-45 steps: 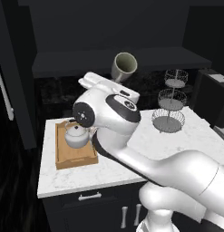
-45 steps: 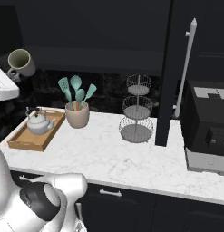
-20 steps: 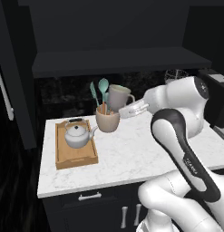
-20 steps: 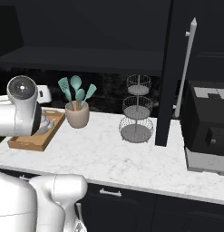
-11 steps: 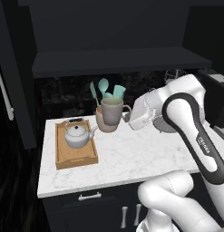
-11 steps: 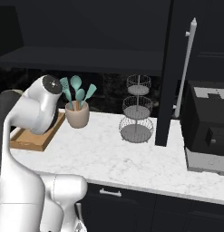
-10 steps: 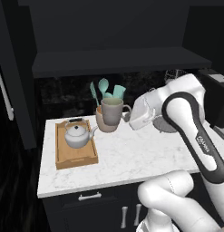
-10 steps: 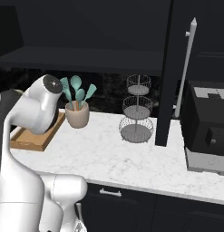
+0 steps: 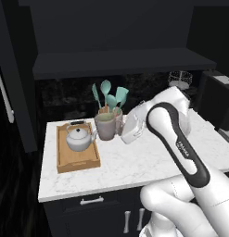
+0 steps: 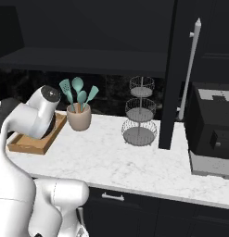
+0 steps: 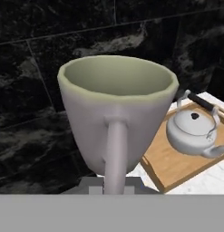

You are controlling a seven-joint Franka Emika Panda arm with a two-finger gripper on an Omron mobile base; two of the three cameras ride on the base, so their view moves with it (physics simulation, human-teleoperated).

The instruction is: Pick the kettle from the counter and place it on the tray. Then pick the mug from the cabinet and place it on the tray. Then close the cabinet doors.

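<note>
Mug carried leftward since the earlier frame, now just right of the tray.
Jaws nearly closed on its handle; kettle sits in tray at mug's 9 o'clock, on worktop.

The wall behind the bench is black stone with pale veins. A three-level wire stand is near the back edge. At the right edge sits a dark appliance. Dark drawers are below the front edge.
</note>
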